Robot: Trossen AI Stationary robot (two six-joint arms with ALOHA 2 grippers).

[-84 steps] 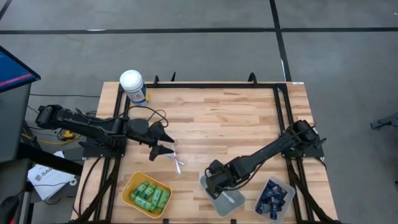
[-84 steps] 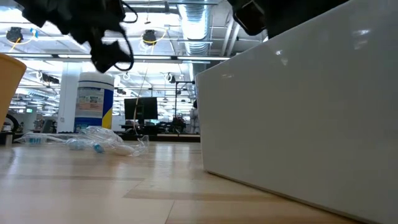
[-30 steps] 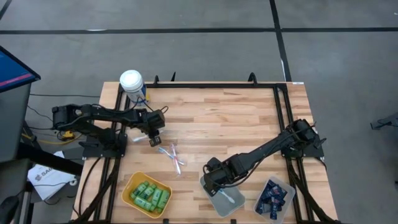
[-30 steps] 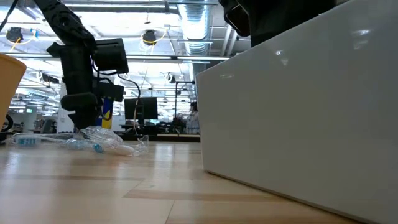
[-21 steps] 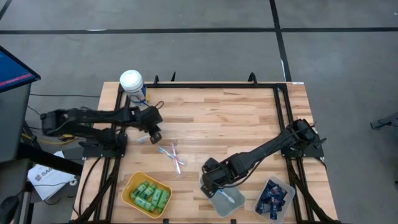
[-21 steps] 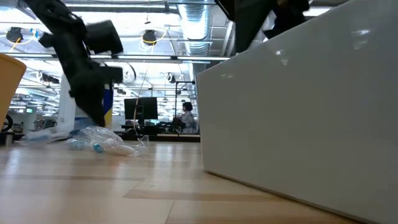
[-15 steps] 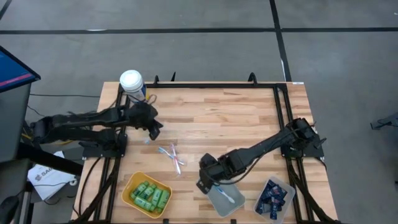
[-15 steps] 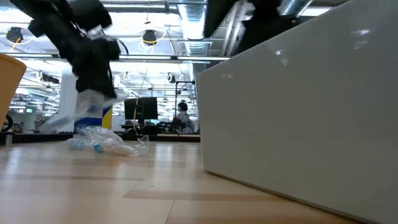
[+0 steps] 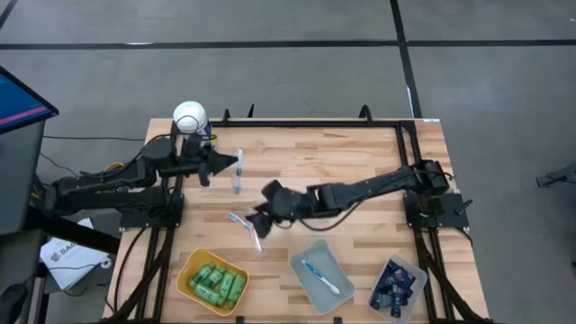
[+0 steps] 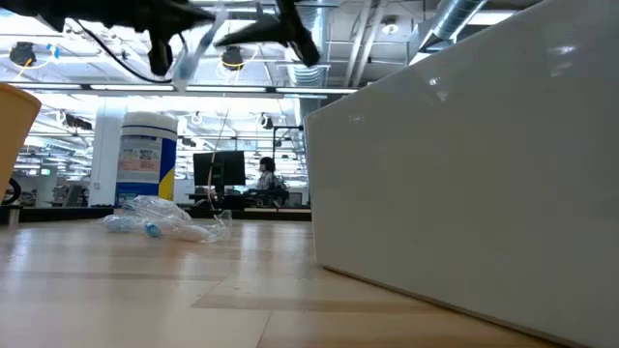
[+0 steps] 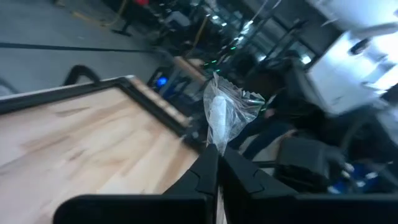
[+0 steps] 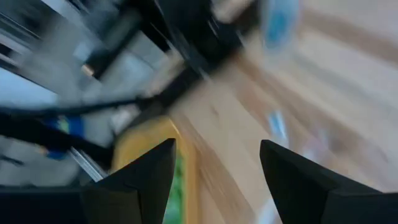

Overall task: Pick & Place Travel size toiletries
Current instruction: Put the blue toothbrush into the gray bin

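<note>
Left gripper (image 9: 236, 164) is pinched shut on a wrapped toothbrush (image 9: 238, 171), held up off the desk (image 9: 360, 171) near the far left corner, just beside the white-lidded canister (image 9: 190, 117). Left wrist view shows the clear wrapper (image 11: 227, 115) sticking up from between the closed fingers.

Right gripper (image 9: 258, 220) has its fingers spread, nothing in them, over mid-desk right at the loose wrapped toothbrushes (image 9: 247, 225).

Progress, as I judge it:
- yellow bin (image 9: 187, 267) at near left edge: full of green bottles (image 9: 218, 284)
- grey tray (image 9: 306, 281) at near edge: one toothbrush (image 9: 321, 276) in it
- small bin (image 9: 416, 279) at near right corner: navy tubes (image 9: 394, 288)

Left to do: the held toothbrush plus the few on the desk, presumably into the grey tray. Looks far from done.
</note>
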